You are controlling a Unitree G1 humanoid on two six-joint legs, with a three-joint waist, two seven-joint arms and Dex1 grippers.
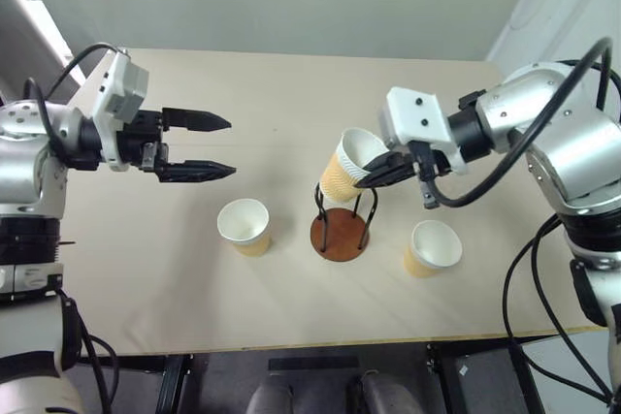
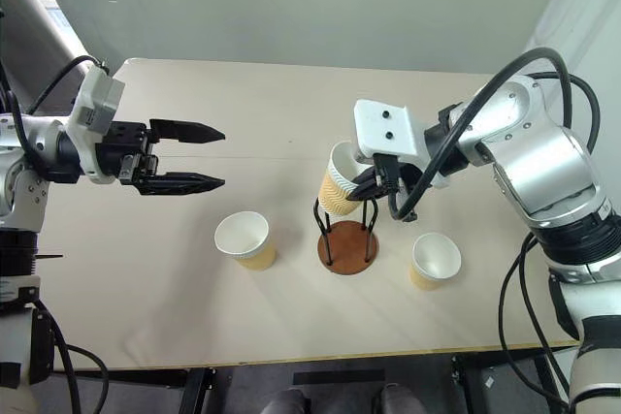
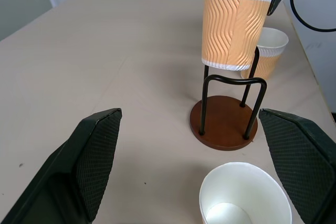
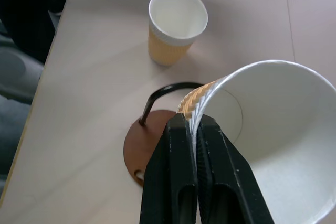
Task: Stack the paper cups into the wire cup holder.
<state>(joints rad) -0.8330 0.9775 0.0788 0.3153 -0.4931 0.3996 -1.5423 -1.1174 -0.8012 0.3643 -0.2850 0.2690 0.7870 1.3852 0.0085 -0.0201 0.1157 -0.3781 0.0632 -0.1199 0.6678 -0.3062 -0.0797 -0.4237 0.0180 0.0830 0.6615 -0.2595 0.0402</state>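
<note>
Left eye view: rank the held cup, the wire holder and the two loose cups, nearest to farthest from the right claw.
1. Held cup, pinched in the right claw.
2. Wire holder, just below.
3. Right cup, robot's right side.
4. Left cup, beyond the holder.

A: So the right gripper is pinched on the rim of a paper cup — cup's tilted, mouth toward 2 o'clock, its bottom just above the wire cup holder.

B: Holder's near the middle of the table, right?

A: Yep, empty brown disc base with the black loops standing up. Second cup stands upright at the holder's 9 o'clock, third cup at about 4 o'clock, upright too.

B: And the other arm?

A: Left gripper hovers over the table with fingers spread wide — holding nothing, well apart from the cups, up around 10 o'clock from the holder.
</note>
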